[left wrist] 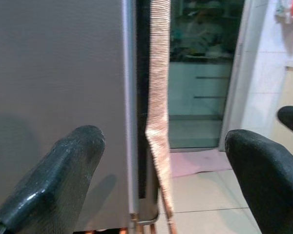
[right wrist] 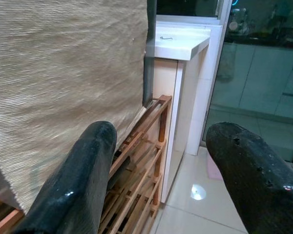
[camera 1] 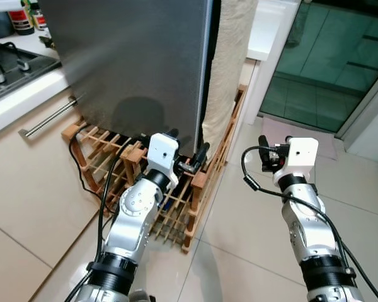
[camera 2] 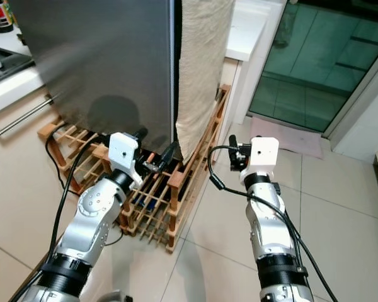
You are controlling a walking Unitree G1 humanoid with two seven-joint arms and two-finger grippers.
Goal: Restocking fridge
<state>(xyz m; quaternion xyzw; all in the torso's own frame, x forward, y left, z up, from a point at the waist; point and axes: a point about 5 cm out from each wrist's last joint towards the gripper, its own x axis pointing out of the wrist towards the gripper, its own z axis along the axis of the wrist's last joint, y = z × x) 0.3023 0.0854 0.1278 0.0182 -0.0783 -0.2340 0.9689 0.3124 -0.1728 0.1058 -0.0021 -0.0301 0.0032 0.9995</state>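
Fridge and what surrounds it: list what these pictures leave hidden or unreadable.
- Fridge: its top is cut off by the upper edge in both eye views; the shut door hides the inside.
- Beige cloth: covers the fridge's side, and its top is cut off.
- Wooden rack: the left gripper and arm cover part of it; its contents are too small to tell.
- Bottles on the counter: cut off, labels unreadable.

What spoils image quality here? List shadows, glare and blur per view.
Left eye view: arm shadow on the grey metal fridge door. Right wrist view: glare spot on the glossy floor tile, beige woven cloth smeared. Left wrist view: open left gripper fingers soft.
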